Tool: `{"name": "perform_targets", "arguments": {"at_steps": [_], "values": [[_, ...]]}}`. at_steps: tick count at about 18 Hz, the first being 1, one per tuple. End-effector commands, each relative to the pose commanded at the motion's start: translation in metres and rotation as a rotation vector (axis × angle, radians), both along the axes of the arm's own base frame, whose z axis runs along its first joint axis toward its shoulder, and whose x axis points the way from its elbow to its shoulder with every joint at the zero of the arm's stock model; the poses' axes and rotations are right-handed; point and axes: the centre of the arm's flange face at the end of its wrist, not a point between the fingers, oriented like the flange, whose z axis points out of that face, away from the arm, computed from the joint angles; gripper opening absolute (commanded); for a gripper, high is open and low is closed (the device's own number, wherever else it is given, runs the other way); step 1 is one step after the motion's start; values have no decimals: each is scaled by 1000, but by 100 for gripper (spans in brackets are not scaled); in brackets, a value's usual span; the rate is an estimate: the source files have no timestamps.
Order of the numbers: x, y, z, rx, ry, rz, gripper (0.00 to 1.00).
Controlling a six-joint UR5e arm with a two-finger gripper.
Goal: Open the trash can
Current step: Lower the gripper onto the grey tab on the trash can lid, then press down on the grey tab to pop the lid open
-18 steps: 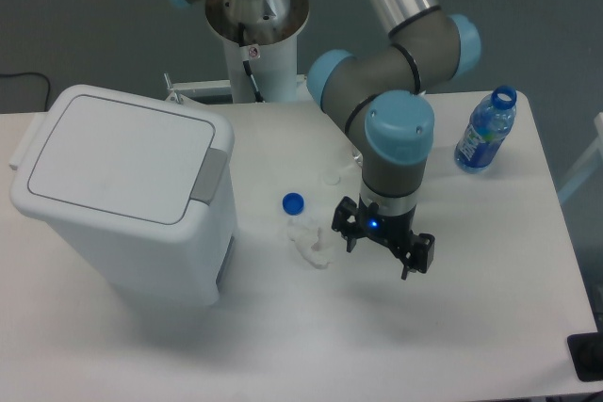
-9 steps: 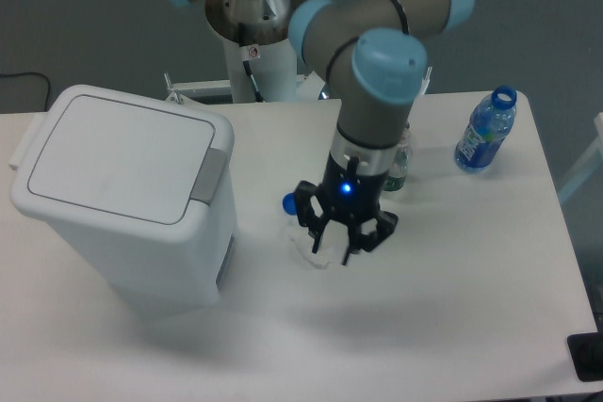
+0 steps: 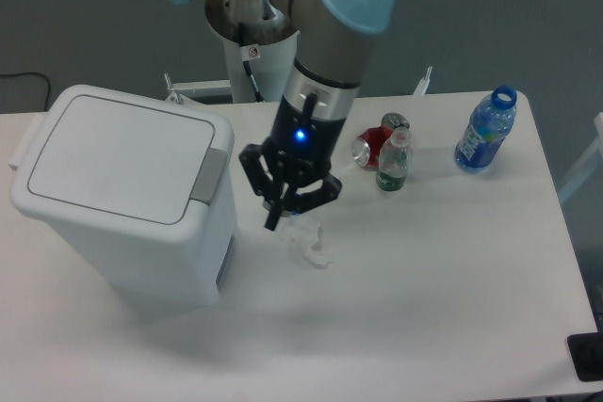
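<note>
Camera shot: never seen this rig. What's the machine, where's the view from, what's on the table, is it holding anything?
One fixed camera looks down at a white table. The grey and blue jointed machine is a robot arm; its black claw hangs empty, just right of the trash can, whose lid is shut, with a grey push tab facing the claw. Also on the table: a crumpled clear wrapper, a red can on its side, a small clear bottle and a blue bottle with its cap on.

trash can [image 3: 113, 162] white, grey tab | gripper [image 3: 287, 197] black, blue light | bottle [image 3: 485, 131] blue | can [image 3: 375, 145] red
</note>
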Motion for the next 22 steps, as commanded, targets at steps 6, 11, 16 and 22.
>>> {"name": "perform_targets", "arguments": {"at_steps": [6,11,16,22], "values": [[10,-5,7,5,-36,-9,0],[20,-13,10,-8,-57,-8,0],[31,-21,4,-27,-76,-15,0],[34,-21,2,-31,-80,-17,0]]}}
